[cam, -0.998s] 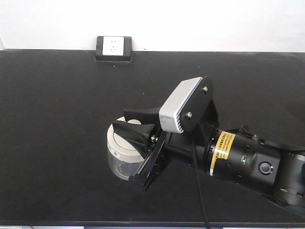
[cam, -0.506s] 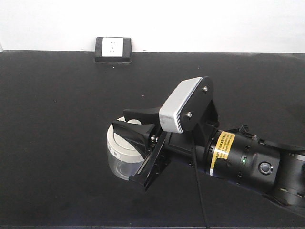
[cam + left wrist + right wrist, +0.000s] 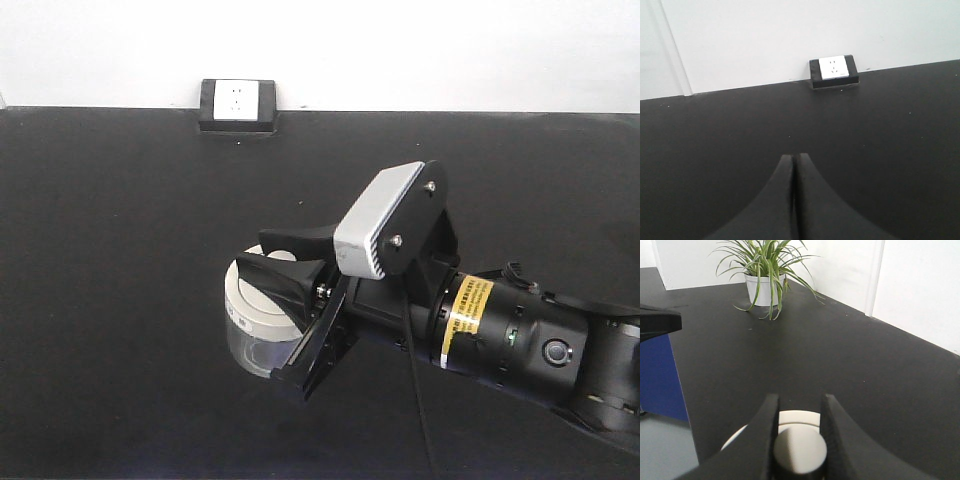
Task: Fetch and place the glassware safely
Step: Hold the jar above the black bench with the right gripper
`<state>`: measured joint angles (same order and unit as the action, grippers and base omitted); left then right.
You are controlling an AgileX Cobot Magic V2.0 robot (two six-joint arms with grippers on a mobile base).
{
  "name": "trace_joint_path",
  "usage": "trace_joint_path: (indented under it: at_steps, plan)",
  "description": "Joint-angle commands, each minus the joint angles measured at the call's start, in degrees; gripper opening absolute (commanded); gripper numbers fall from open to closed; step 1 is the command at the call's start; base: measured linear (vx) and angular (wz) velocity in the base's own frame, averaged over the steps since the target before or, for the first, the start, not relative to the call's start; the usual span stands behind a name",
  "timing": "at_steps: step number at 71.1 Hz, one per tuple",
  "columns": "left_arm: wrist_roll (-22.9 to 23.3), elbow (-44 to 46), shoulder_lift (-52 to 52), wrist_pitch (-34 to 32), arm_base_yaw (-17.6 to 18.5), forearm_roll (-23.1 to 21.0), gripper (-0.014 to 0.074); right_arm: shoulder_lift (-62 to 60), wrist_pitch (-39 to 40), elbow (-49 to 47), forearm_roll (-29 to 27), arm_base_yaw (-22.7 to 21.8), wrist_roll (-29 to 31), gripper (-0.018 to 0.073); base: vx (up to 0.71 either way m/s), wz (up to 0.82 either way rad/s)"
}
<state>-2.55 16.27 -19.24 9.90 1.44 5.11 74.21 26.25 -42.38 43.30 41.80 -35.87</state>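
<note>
The glassware (image 3: pixel 250 322) is a small squat clear jar with a cream-white lid, held clear of the black table (image 3: pixel 120 250) left of centre. My right gripper (image 3: pixel 285 268) reaches over it from the right. In the right wrist view its two black fingers (image 3: pixel 769 425) press on both sides of the round lid knob (image 3: pixel 800 450), with the lid (image 3: pixel 799 417) below; the gripper (image 3: pixel 800 399) is shut on the knob. My left gripper (image 3: pixel 793 158) shows in the left wrist view and at the left edge of the right one, shut and empty, low over bare table.
A black wall-socket box (image 3: pixel 238 103) sits at the table's back edge against the white wall and also shows in the left wrist view (image 3: pixel 834 71). A potted plant (image 3: pixel 765 275) stands far along the table. The table edge and a blue panel (image 3: pixel 660 375) lie to the left.
</note>
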Motion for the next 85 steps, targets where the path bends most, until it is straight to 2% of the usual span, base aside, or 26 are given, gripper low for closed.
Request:
trace_joint_path:
  at_steps: [1, 85]
  plan:
    - [0.4, 1.5, -0.5, -4.0, 0.1, -0.3, -0.0007, -2.0, 4.9, -1.6, -1.4, -0.3, 0.4, -0.0003, 0.01, 0.01]
    - [0.4, 1.5, -0.5, -4.0, 0.1, -0.3, -0.0007, -2.0, 4.9, -1.6, -1.4, -0.3, 0.4, -0.0003, 0.00, 0.00]
